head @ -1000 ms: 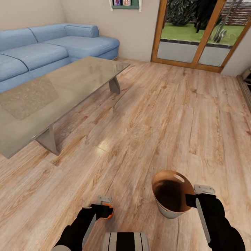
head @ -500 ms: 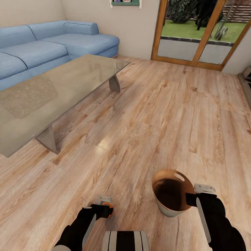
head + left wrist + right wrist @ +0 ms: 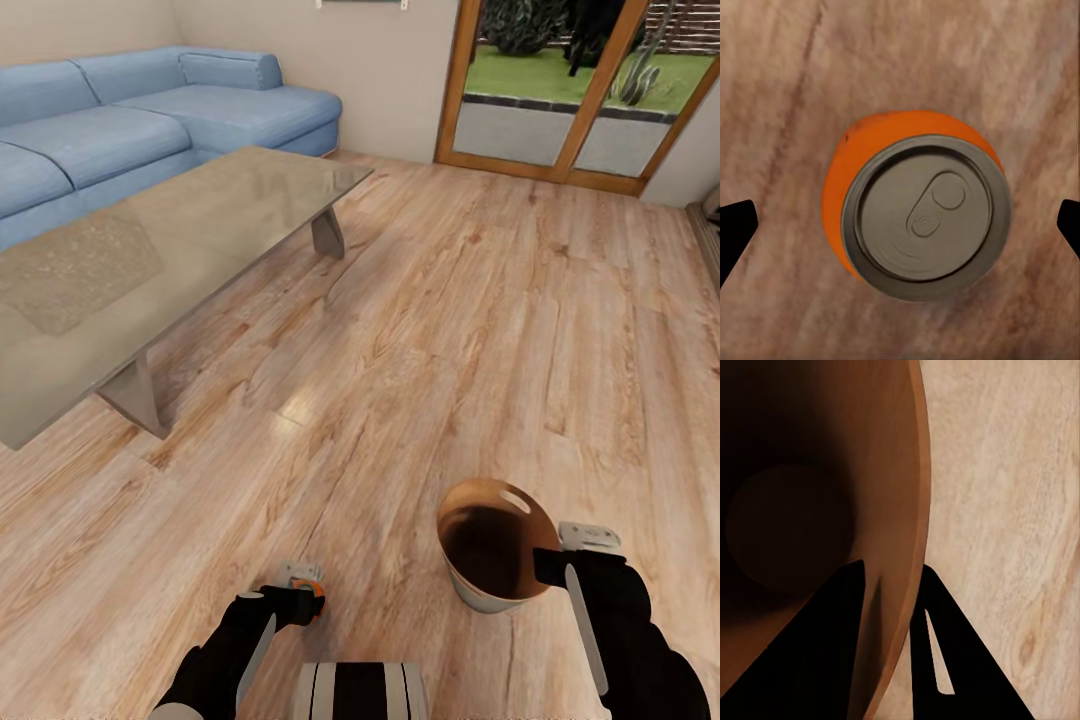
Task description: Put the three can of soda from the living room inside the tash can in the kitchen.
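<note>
An orange can of soda stands upright on the wood plank floor of the living room, just in front of my base. From above, its grey top with the pull tab faces the left wrist camera. My left gripper hangs over it, open, with its black fingertips wide on either side and floor showing in the gaps. The tash can, pale outside and copper-brown inside, hangs tilted from my right gripper. That gripper is shut on its rim, one finger inside and one outside.
A low glass table stretches across the left, its nearest leg ahead of my left arm. A blue corner sofa lines the back left. Wood-framed glass doors stand at the back right. Open plank floor lies ahead.
The whole picture has slid slightly upward, so the camera has moved. Both arms, the orange can and the tash can keep their places relative to me.
</note>
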### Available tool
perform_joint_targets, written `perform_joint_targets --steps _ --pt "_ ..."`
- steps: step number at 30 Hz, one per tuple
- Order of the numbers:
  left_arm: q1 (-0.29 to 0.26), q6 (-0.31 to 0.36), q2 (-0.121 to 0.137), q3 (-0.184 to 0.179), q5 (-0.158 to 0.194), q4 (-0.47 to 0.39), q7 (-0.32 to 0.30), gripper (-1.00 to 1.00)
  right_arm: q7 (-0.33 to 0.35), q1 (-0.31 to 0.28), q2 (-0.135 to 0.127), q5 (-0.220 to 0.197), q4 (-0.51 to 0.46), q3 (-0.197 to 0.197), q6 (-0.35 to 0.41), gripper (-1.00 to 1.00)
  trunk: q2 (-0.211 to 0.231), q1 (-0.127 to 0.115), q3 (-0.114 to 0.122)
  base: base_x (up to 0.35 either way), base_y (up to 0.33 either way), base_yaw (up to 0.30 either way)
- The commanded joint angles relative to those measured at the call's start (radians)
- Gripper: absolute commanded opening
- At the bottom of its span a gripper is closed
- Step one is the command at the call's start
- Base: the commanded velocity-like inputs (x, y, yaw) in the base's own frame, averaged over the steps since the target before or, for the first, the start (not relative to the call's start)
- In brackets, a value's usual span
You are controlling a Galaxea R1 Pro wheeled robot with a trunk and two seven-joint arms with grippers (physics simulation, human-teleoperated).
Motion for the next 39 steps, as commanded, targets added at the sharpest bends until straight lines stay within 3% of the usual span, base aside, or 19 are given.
perform_joint_targets --steps 1,39 --pt "0.0 0.0 0.0 0.0 0.0 0.0 0.0 1.0 0.002 0.0 0.0 0.009 0.001 0.0 0.0 -1.0 0.0 0.002 0.0 0.0 0.0 0.0" --pt "0.0 -0.001 0.0 0.0 -0.004 0.001 0.003 1.0 0.002 0.0 -0.001 0.009 -0.036 0.001 0.0 -1.0 0.0 0.002 0.0 0.0 0.0 0.0"
